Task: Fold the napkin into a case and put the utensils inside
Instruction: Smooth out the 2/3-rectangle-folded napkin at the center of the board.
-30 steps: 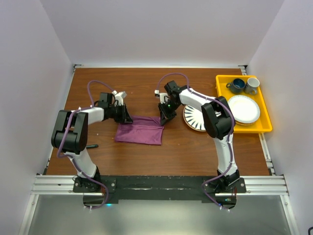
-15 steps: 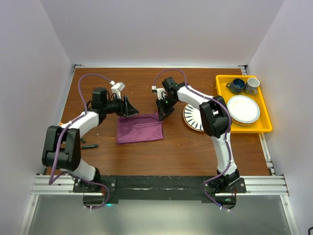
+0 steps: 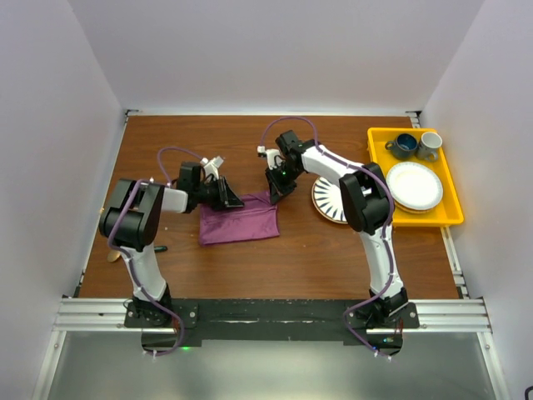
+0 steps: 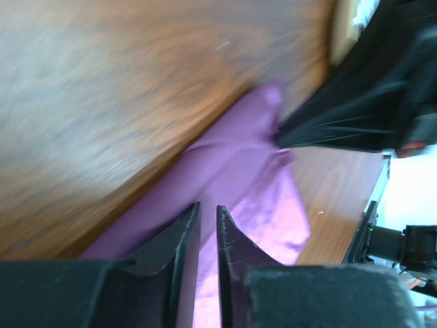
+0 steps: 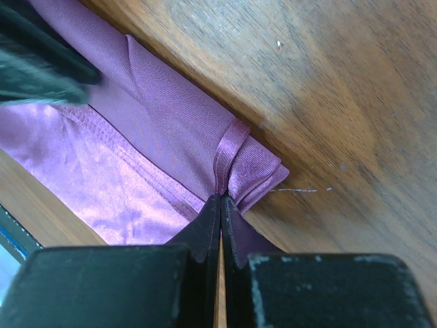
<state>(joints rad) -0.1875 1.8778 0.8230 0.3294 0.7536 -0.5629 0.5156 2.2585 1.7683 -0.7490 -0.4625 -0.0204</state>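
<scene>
The plum-purple napkin (image 3: 239,219) lies folded into a rough rectangle on the brown table, left of the striped plate (image 3: 331,201). My right gripper (image 3: 276,190) is shut on the napkin's far right corner, and the cloth bunches at its tips (image 5: 220,198). My left gripper (image 3: 231,200) is low at the napkin's far edge, left of the middle. Its jaws stand almost together (image 4: 208,207) with purple cloth (image 4: 266,198) in the narrow gap, and a ridge of cloth runs from there to the right gripper. I cannot make out any gold utensils.
A yellow tray (image 3: 450,218) at the right holds a white plate (image 3: 415,186), a dark blue cup (image 3: 405,146) and a grey cup (image 3: 430,145). A small dark thin object (image 3: 155,248) lies near the left arm. White walls close in on three sides.
The napkin has barely changed shape and has only shifted slightly. My left arm swung out and back, and its gripper moved right along the far edge. The right gripper shifted slightly back.
</scene>
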